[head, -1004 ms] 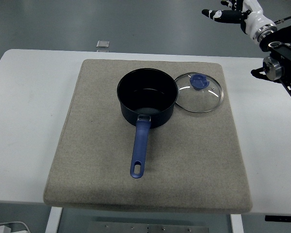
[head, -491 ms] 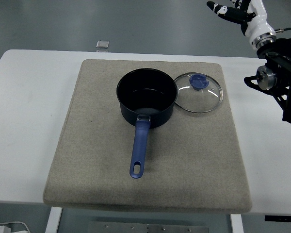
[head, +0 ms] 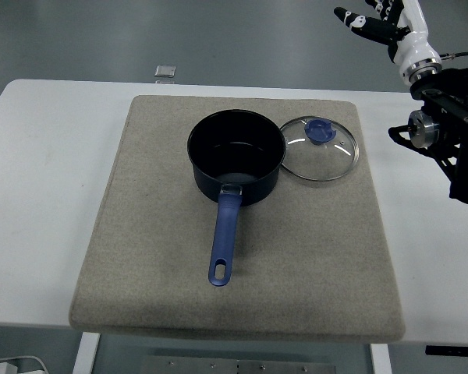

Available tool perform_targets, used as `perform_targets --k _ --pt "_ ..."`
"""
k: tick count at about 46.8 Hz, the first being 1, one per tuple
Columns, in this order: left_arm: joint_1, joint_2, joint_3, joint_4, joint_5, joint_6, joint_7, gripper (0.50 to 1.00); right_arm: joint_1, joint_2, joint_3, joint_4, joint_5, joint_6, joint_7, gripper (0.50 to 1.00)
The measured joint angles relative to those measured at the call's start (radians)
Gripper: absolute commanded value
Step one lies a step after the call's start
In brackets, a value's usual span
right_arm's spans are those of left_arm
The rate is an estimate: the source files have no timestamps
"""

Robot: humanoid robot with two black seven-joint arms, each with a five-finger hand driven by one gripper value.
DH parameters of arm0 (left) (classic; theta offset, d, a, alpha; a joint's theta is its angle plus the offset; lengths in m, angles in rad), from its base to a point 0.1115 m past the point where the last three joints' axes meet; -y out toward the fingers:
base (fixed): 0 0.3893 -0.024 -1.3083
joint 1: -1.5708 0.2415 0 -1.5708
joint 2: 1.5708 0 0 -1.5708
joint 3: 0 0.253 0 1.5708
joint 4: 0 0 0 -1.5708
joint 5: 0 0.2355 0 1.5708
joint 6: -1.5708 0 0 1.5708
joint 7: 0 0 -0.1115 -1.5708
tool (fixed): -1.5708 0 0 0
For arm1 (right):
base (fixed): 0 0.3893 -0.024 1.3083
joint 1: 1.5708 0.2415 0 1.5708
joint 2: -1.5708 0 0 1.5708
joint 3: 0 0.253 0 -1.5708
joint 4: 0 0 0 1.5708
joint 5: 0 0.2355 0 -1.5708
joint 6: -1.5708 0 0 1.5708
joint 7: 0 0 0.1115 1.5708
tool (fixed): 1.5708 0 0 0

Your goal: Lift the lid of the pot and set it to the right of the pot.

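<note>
Right hand (head: 378, 22) well apart from lid (head: 320, 148).

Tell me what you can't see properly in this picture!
- Robot hand, head view: the top edge cuts off some fingers, so its full pose is unclear.
- Left arm: not in the picture at all.
- Small object on the floor beyond the table: too small to identify.
- Pot: its dark inside hides whether anything lies in it.
- Glass lid: whether its rim touches the pot is unclear.

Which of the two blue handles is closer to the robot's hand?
The round knob on the glass lid; the pot's long handle points toward the table's near edge, away from the right hand.
</note>
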Motion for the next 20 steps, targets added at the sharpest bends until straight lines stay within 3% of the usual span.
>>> perform_targets --k 20 --pt "0.000 0.000 0.000 0.000 0.000 0.000 0.000 1.000 -0.022 0.018 0.004 0.001 0.007 0.004 -0.001 0.919"
